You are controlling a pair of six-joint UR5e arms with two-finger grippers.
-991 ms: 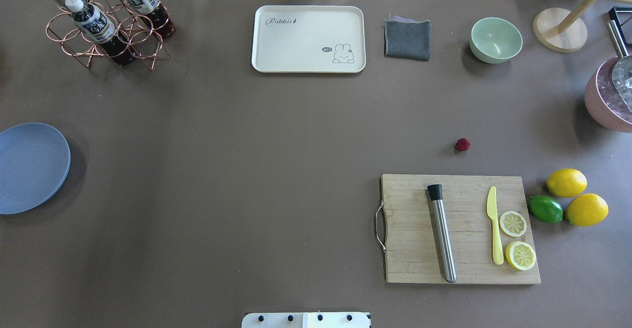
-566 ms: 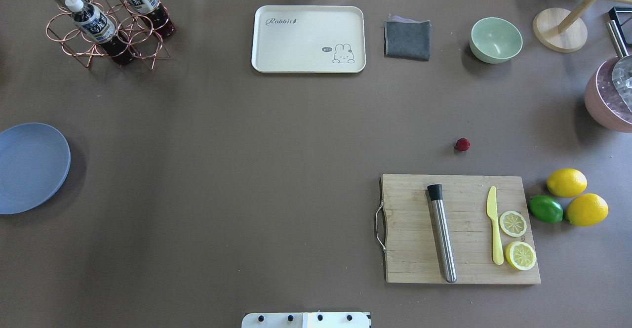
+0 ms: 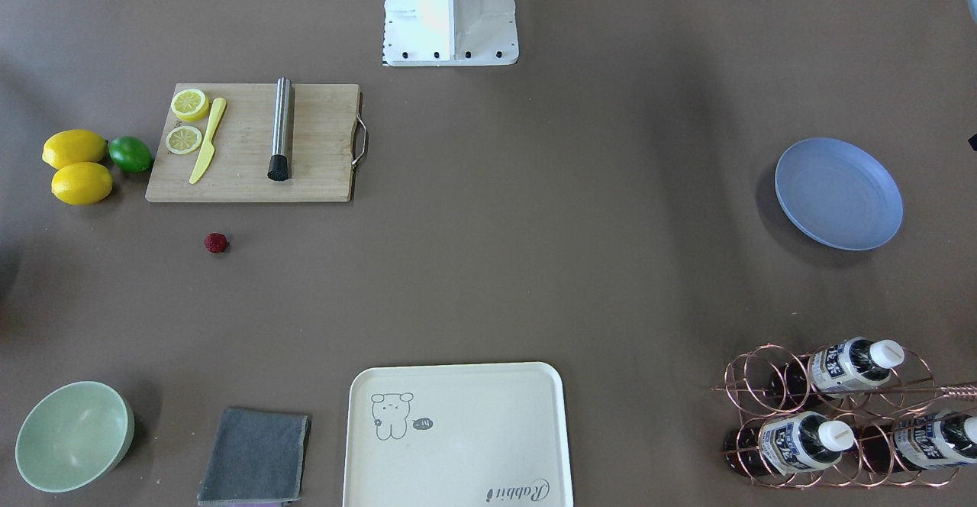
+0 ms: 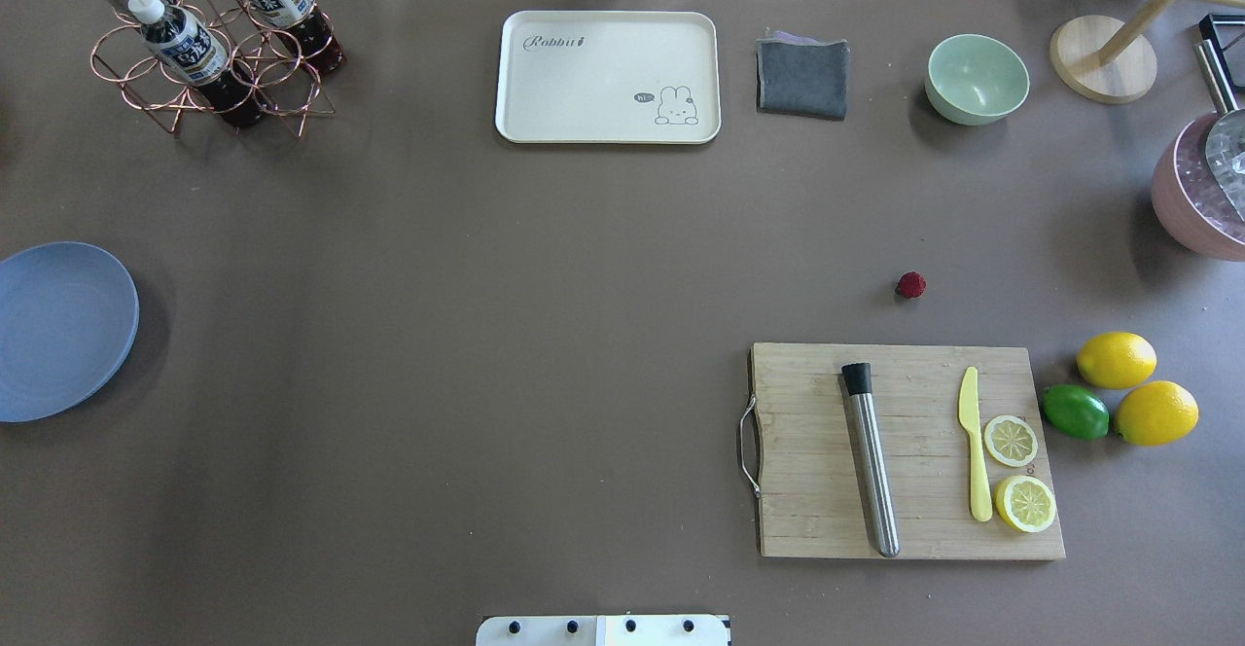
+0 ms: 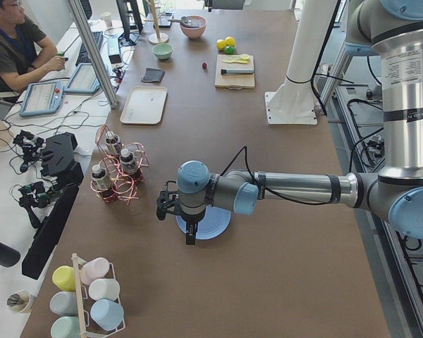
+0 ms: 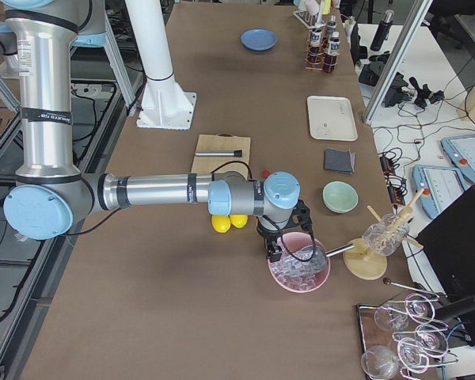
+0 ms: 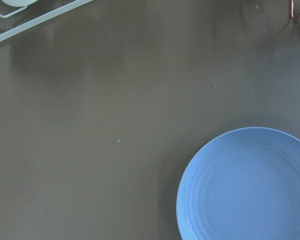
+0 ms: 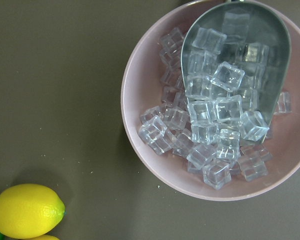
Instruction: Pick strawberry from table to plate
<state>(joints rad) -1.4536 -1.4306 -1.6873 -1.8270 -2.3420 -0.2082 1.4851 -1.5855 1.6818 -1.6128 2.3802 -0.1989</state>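
Table (image 4: pixel 486 335) seen from above and from both ends, with the cutting board (image 4: pixel 807 490) taken as reference; the strawberry (image 4: pixel 911 285) lies on the bare table just past the board's far edge, on the side away from the robot, near the board but not touching it, with nothing gripping it; the plate (image 4: pixel 58 330) sits well apart from the board, out at the table's edge on the robot's left, and holds nothing; two lemons (image 4: pixel 1116 359) and a lime (image 4: pixel 1075 412) lie together just beside the board's right edge; the left gripper (image 5: pixel 189 229) hangs above the plate, far from the board, fingers pointing down; whether it is parted or closed cannot be told; the right gripper (image 6: pixel 275 249) hangs beyond the lemons from the board, over a pink bowl (image 8: pixel 155 75) of ice cubes (image 8: pixel 210 150) with a metal scoop (image 8: pixel 270 45) resting in it; its opening likewise cannot be told; neither gripper is near the strawberry
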